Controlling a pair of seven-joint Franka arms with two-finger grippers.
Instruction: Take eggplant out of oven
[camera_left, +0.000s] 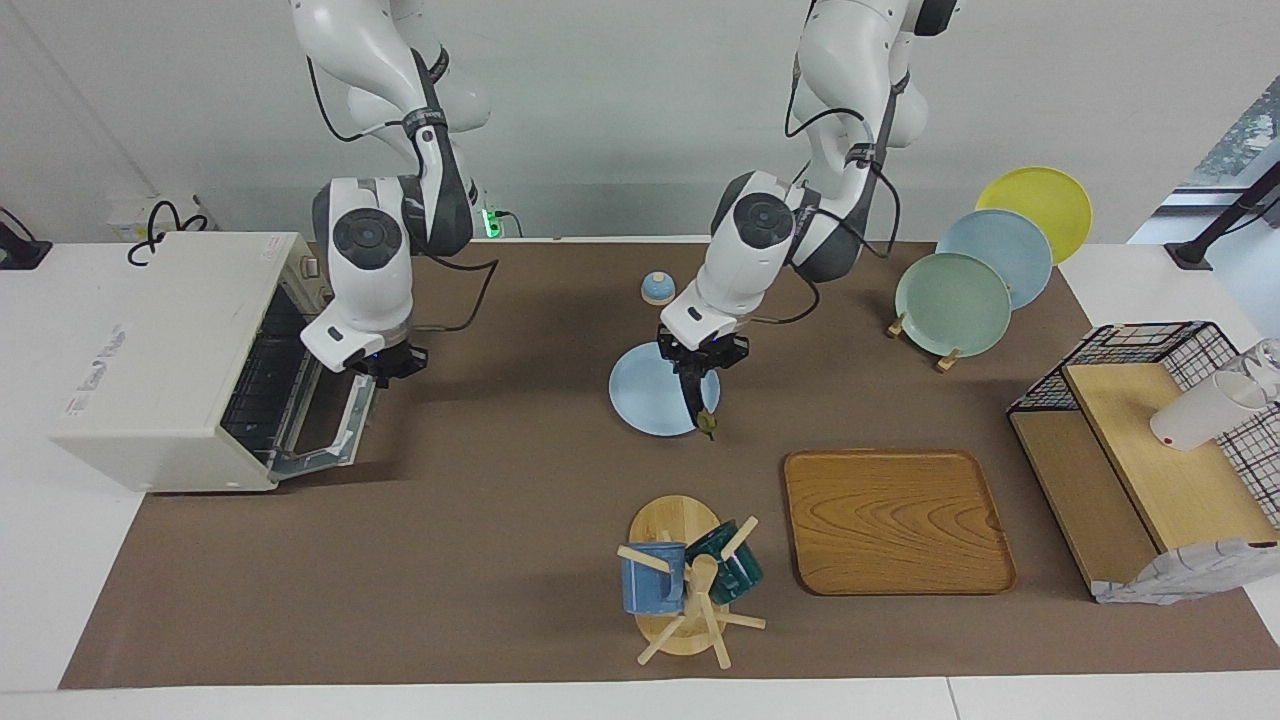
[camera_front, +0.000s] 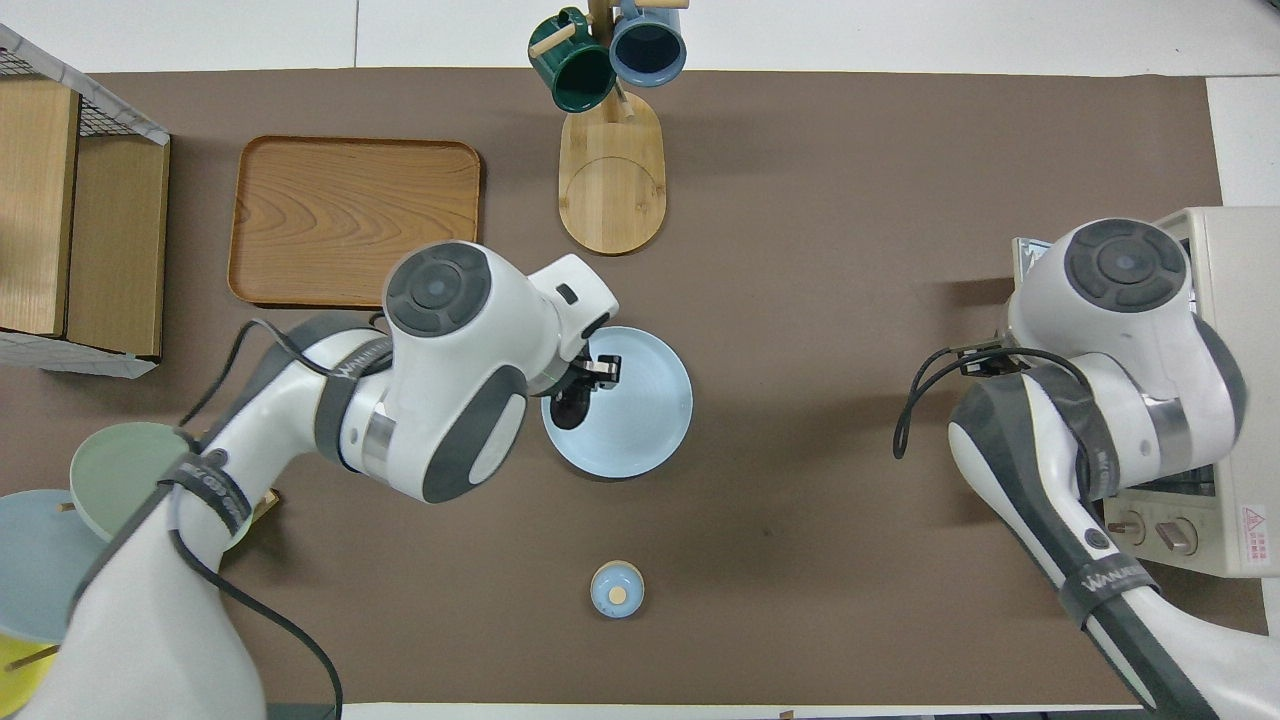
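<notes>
Left end effector (camera_left: 703, 372) clamped on the eggplant (camera_left: 698, 398), holding it up over the pale blue plate (camera_left: 640, 395); plate beneath it bare. Eggplant held roughly level, crosswise in the fingers: slim, glossy, near-black, small greenish tip at one end, past the plate's rim in the facing view. Right end effector (camera_left: 388, 362) shut, at the top edge of the oven door (camera_left: 345, 428); door stood part-raised; contact probably, hard to confirm at this angle. Oven (camera_left: 170, 360) beside that end effector, wire rack inside, nothing seen on it. Wooden tray (camera_left: 895, 520) empty. Counted: one eggplant, one oven, two mugs (camera_left: 652, 578) on one tree, three plates (camera_left: 952, 303) racked, one small domed lid (camera_left: 656, 287) on the table (camera_left: 480, 560).
</notes>
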